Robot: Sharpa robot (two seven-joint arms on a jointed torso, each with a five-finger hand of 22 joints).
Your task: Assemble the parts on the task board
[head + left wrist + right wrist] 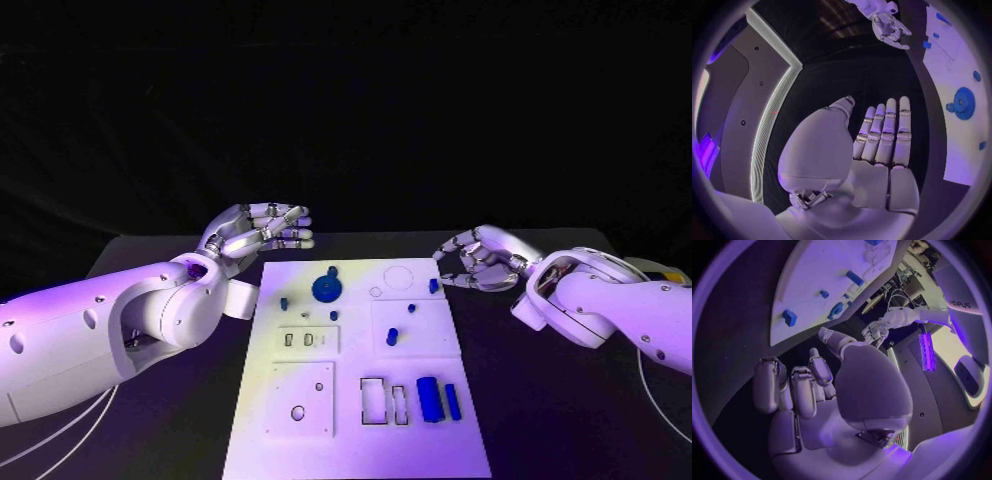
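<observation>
The white rectangular task board (361, 400) lay in the middle of the black table (577, 420), bare dark tabletop open along both its long sides, with two upright blue bar-shaped parts (430, 397) near its near end and a round blue gear-like part (327, 288) toward the far end. Beyond the far corners, each hand hovered off the board and touched nothing: the left hand (263, 230) held nothing, its fingers extended side by side. The right hand (476, 258) was also empty, its fingers half-curled.
</observation>
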